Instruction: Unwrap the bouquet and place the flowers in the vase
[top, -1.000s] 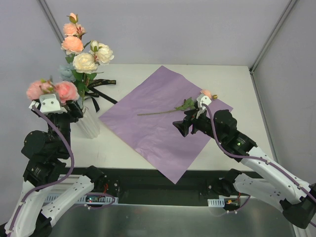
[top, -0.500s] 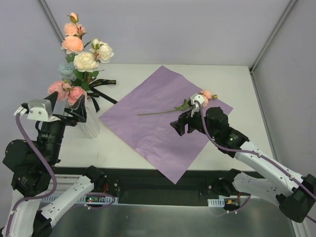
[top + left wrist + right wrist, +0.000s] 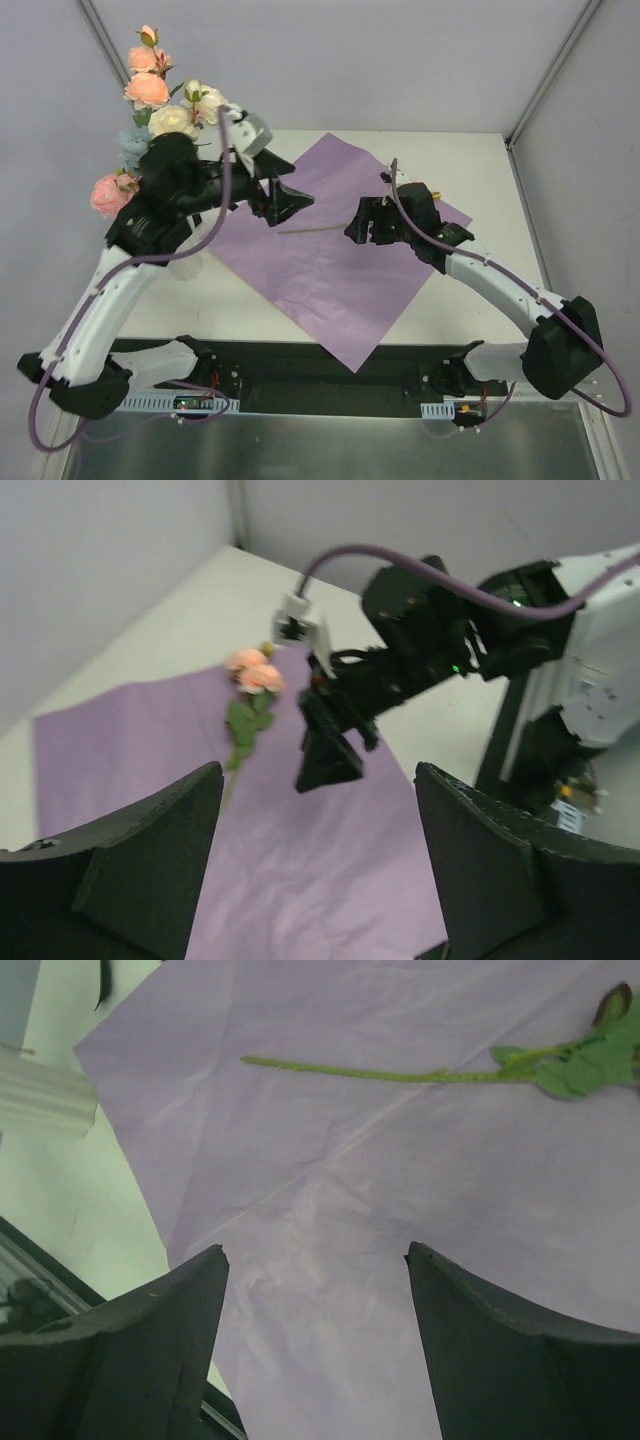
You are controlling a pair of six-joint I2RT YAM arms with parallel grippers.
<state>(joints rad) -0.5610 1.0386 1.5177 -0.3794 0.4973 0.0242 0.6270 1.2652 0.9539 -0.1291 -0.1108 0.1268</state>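
Both tools hover spread and empty above the purple paper sheet [image 3: 320, 275], the right tool [image 3: 362, 230] just short of the leafy stretch of stem and the left tool [image 3: 290, 202] reaching in over the bare stem end. The step in hand looks like fetching the one rose [image 3: 400, 1075] not yet in the vase [image 3: 38, 1095]. It lies flat on the sheet, its long axis across the surface [image 3: 470, 160] with cut end left and bloom far right, so the next move calls for a pinch across the thin stem. Farther left, the other flowers [image 3: 170, 120] stand upright at the vase.
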